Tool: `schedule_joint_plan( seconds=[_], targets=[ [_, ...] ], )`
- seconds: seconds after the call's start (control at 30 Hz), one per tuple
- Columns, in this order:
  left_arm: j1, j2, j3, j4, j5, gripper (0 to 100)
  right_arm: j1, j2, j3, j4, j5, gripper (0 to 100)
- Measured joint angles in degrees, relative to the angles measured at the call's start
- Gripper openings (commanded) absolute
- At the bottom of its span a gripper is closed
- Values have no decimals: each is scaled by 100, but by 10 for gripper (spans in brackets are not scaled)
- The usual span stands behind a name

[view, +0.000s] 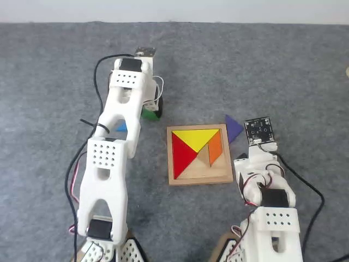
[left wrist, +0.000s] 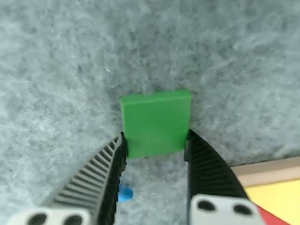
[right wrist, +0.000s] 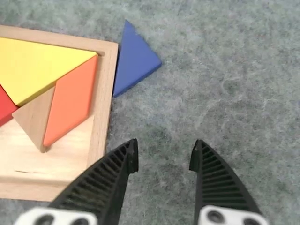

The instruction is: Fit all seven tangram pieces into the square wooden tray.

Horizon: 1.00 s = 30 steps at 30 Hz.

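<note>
Between the left jaws — green square (left wrist: 155, 123), gripped squarely across opposite edges

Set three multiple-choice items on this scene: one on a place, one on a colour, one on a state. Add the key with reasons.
1. Where does the blue triangle lie?
A. On the mat beside the tray
B. Inside the tray
C. In a gripper

2. What colour is the square piece at the left gripper?
A. Red
B. Green
C. Yellow

3. The right gripper is:
A. Shut on a piece
B. Shut, empty
C. Open, empty

Key:
1 A: the blue triangle lies on the mat just outside the tray's rim.
2 B: the left wrist view shows the square piece is green.
3 C: its fingers stand apart over bare mat.
</note>
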Motion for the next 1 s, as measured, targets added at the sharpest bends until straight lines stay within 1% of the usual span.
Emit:
schedule_joint_plan(
  seconds=[0.07, 0.27, 0.43, 0.57, 0.73, 0.8, 0.87, 0.93, 1.0],
  targets=[
    [9, 0, 26, 0, -26, 219, 0, 0, 0, 0, 0, 190],
    [9, 105, -229, 35, -62, 218, -9, 0, 0, 0, 0, 190],
    [255, 202, -492, 35, -62, 218, -9, 0, 0, 0, 0, 190],
    [527, 299, -527, 9, -255, 221, -9, 0, 0, 0, 0, 190],
    [554, 589, -932, 88, -343, 222, -9, 0, 0, 0, 0, 190],
    [554, 712, -1125, 185, -352, 216, -9, 0, 0, 0, 0, 190],
    [571, 774, -1187, 193, -492, 185, -9, 0, 0, 0, 0, 190],
    [571, 774, -1196, 202, -527, 145, -9, 0, 0, 0, 0, 190],
    [589, 659, -1011, 211, -519, 137, -9, 0, 0, 0, 0, 190]
  ],
)
